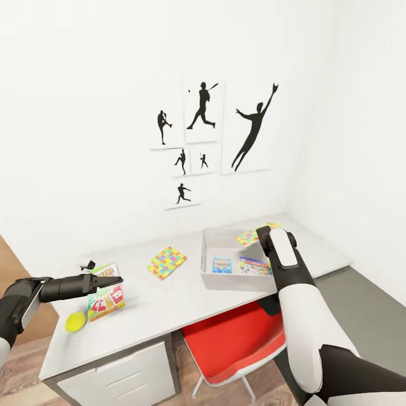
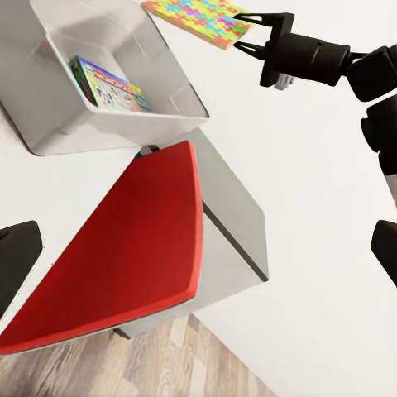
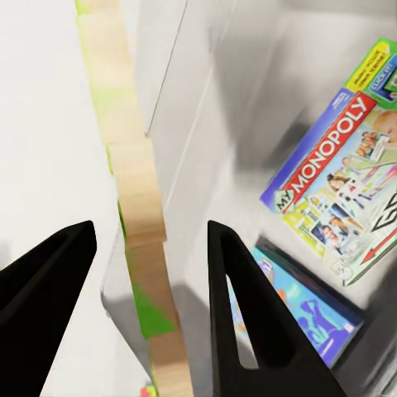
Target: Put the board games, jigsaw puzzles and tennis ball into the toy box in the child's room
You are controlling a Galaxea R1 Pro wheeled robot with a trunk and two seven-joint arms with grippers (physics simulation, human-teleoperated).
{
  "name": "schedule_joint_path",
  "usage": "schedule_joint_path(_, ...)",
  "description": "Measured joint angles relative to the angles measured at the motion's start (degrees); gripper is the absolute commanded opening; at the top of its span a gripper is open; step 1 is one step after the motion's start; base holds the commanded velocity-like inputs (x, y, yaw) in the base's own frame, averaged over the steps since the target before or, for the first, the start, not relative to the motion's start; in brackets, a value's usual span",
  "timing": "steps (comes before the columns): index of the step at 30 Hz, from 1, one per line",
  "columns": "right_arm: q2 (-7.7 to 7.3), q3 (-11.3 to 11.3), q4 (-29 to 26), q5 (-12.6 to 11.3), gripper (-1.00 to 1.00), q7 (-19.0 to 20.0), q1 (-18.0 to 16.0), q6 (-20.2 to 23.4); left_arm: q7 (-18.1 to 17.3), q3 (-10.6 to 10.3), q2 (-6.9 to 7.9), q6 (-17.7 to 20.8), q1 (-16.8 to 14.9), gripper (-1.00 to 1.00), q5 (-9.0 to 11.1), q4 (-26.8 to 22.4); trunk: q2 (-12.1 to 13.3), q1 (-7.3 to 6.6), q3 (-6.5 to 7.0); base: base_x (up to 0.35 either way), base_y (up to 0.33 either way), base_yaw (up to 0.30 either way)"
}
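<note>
Grey toy box [image 1: 210, 265] half hidden by the right tool [image 3: 149, 240] — open around a puzzle's [image 3: 136, 207] edge, grip unclear.

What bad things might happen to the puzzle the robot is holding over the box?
1. The right gripper pinches the jigsaw puzzle by its thin edge; it might slip early.
2. It hangs above the toy box's far rim, so it may land on the table behind.
3. It may land leaning on the board games inside.
</note>
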Motion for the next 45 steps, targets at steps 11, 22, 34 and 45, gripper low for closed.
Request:
schedule_joint_path(11, 0.00, -0.2, 0.5, -1.1, -1.00, -0.1, 0.3, -0.1, 0.0, 0.0, 0.00, 0.0, 0.0, 1.00, 0.0, 0.0, 0.0, 0.01, 0.00, 0.011, 0.005, 0.000)
schedule_joint_path(22, 0.00, -0.5, 7.7, -7.8, -1.00, -0.8, 0.2, -0.3, 0.0, 0.1, 0.02, 0.0, 0.0, 1.00, 0.0, 0.0, 0.0, 0.01, 0.00, 0.000, 0.000, 0.000)
schedule_joint_path(34, -0.01, -1.6, 9.3, -8.2, -1.00, -0.8, 0.2, -0.4, 0.0, 0.2, 0.02, 0.0, 0.0, 1.00, 0.0, 0.0, 0.0, 0.00, 0.00, 0.019, 0.003, 0.000)
schedule_joint_path(45, -0.01, -2.3, 9.3, -8.1, -1.00, -0.7, 0.2, -0.9, 0.0, 0.2, 0.00, 0.0, 0.0, 1.00, 0.0, 0.0, 0.0, 0.01, 0.00, 0.083, 0.018, 0.000)
